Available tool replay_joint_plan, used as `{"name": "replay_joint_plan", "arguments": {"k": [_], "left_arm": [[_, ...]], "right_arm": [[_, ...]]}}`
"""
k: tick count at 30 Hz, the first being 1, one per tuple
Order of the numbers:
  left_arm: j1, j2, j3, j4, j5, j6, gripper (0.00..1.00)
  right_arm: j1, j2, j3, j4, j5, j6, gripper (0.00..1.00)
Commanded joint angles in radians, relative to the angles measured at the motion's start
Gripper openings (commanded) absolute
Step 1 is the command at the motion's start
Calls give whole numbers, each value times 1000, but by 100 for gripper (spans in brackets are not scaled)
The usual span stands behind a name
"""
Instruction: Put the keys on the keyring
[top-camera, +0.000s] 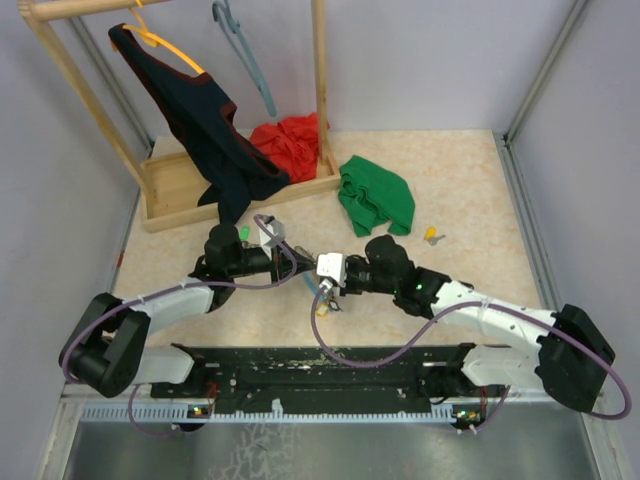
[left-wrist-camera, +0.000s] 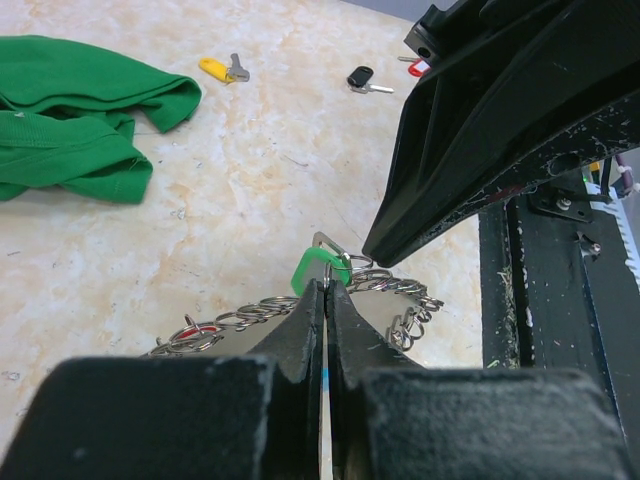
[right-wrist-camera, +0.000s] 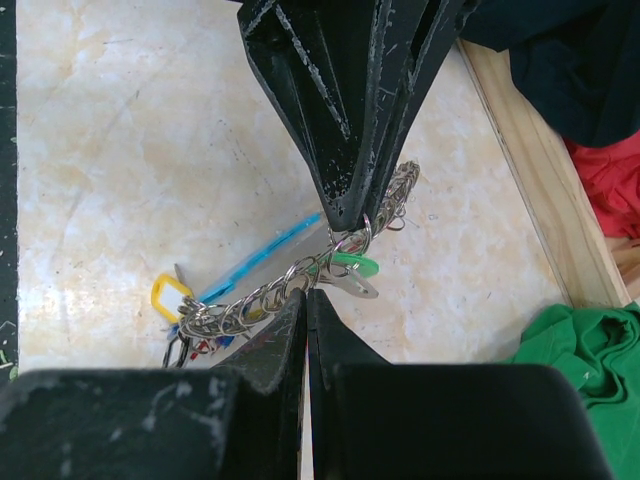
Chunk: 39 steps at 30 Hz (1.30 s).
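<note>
The keyring (right-wrist-camera: 262, 298) is a string of small silver rings with a light-blue segment (right-wrist-camera: 258, 260) under it and a cluster of tagged keys (right-wrist-camera: 195, 325), one with a yellow tag (right-wrist-camera: 168, 297). My left gripper (left-wrist-camera: 328, 285) is shut on the small ring of a green-tagged key (left-wrist-camera: 316, 266), which hangs at its tip (right-wrist-camera: 355, 266). My right gripper (right-wrist-camera: 306, 293) is shut on the keyring just left of that key. Both grippers meet tip to tip (top-camera: 308, 274) at the table's middle. More keys lie loose: a yellow one (left-wrist-camera: 215, 69) and a black one (left-wrist-camera: 362, 78).
A green cloth (top-camera: 376, 194) lies behind the right arm, and a red cloth (top-camera: 288, 142) sits on the wooden rack's base (top-camera: 175, 195). A dark garment (top-camera: 200, 120) hangs from the rack. A yellow key (top-camera: 433, 237) lies at right, a green tag (top-camera: 244, 232) by the left gripper.
</note>
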Motion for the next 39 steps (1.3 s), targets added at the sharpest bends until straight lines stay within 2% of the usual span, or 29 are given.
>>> {"name": "replay_joint_plan", "arguments": {"k": [1,3,7,13,14,16,23,27,39], "left_arm": [[6,-22,-4,53,-6,-8,1],[5,-21,-4,51,-8,-8,1],[5,-18,-2,44,-10,-8,1],[6,-16,2,42,-12,-12,1],[6,-15,3,41,-12,-13,1],[5,-13,3,40,-11,-14,1],[4,-12,2,42,-8,-18,1],[6,-14,1,41,-7,-18,1],[6,-24,1,38,5,-16,1]], "right_arm": [[8,-38,-22,95,2,25,0],[9,-63,-44,124,21,27,2],[8,-79,-47,159,26,25,19],[9,-53,-40,227,-6,39,30],[8,-48,-38,238,-11,42,38],[8,-32,-32,251,-15,46,42],[9,24,-23,296,-5,59,42],[8,46,-21,318,2,71,39],[7,46,-24,284,90,60,13]]}}
